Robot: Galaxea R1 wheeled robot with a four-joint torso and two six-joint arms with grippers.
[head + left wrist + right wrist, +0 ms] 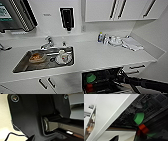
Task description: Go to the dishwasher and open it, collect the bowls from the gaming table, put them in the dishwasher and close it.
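The dishwasher [105,82] stands open under the white counter, dark inside with wire racks [149,109]. A bright green bowl [91,78] lies tilted in the rack at its left side, and it is large in the right wrist view [139,118]. A red item [89,87] sits just below it [143,128]. My right arm comes in from the right, and my right gripper [118,76] is at the right side of the open dishwasher, apart from the green bowl. The gaming table is out of view.
The white counter [100,56] runs above the dishwasher. Its steel sink [22,65] holds a white dish [63,58] and an orange-brown one [37,57] below a faucet [47,43]. Bottles [101,37] and a cloth [131,43] sit at the back right. Cabinet doors and drawers flank the dishwasher.
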